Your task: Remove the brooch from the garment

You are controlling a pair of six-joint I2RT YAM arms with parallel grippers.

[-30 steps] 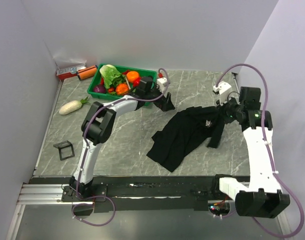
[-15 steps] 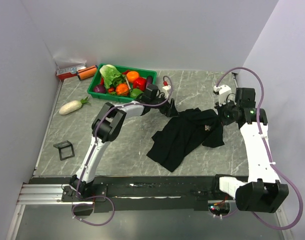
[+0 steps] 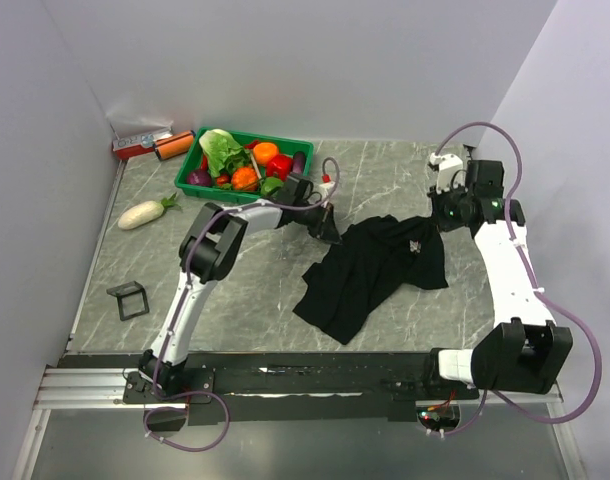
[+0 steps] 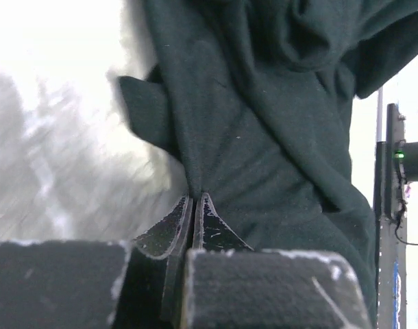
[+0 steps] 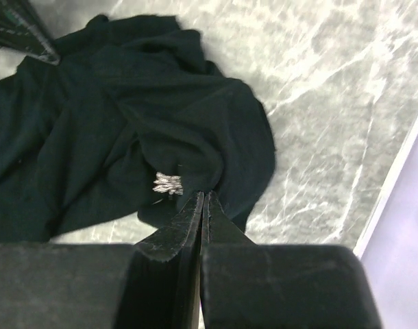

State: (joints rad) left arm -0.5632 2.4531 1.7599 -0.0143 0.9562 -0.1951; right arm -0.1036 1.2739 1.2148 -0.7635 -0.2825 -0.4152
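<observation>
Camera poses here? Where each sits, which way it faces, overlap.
Top external: above and behind the robot, looking down at table; both arms show.
Left wrist: on left arm, looking along left gripper, shut on garment.
Right wrist: on right arm, looking down past right gripper at brooch.
Shared: garment in all three; brooch in top and right wrist.

Clutter on a grey marble-patterned tabletop [image 3: 245,290].
A green plastic tray [image 3: 285,142] of vegetables sits at the back, an orange cylinder [image 3: 172,149], possibly a can, beside it; nearer lie a white elongated vegetable [image 3: 143,214] and a small black frame [image 3: 130,300].
</observation>
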